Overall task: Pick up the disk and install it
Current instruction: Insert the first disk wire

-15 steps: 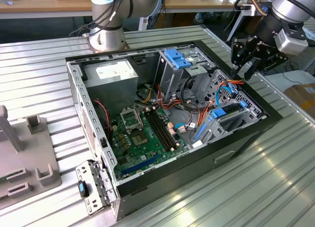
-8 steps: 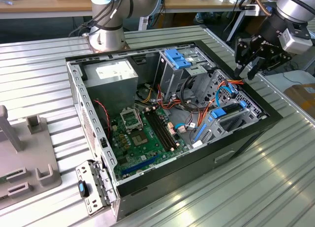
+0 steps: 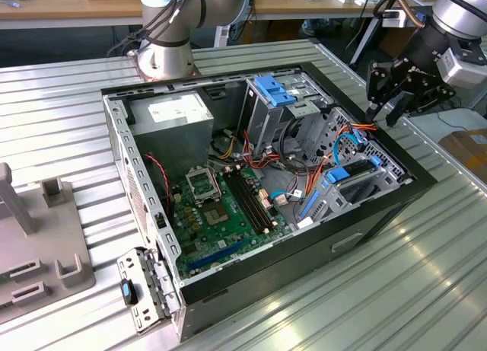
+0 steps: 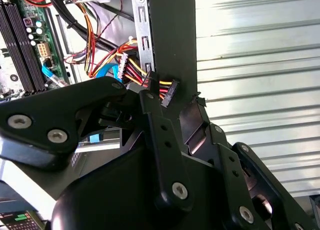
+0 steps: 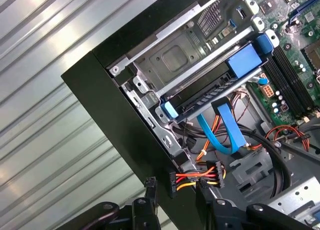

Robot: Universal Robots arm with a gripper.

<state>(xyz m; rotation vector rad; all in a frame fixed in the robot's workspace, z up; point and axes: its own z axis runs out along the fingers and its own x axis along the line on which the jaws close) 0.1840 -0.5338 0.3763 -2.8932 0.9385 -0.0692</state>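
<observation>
The disk (image 5: 210, 93), a flat dark drive edged in bright blue plastic, lies in a metal drive cage inside the open computer case. In the exterior view the disk (image 3: 356, 180) is by the case wall on the exterior view's right. My gripper (image 3: 384, 113) hangs just above that wall, open and holding nothing. In both wrist views the black fingertips (image 5: 150, 184) stand on either side of the black case wall (image 4: 172, 50), close to a power plug with orange and yellow wires (image 5: 197, 179). The gripper (image 4: 172, 98) touches nothing that I can see.
The case (image 3: 380, 214) lies on its side on a ribbed metal table (image 3: 426, 290). It holds a green motherboard (image 3: 221, 206), loose cables and a light blue bracket (image 3: 274, 88) in the upper cage. The arm's base (image 3: 163, 54) stands behind it. A grey fixture (image 3: 38, 244) sits at the exterior view's left.
</observation>
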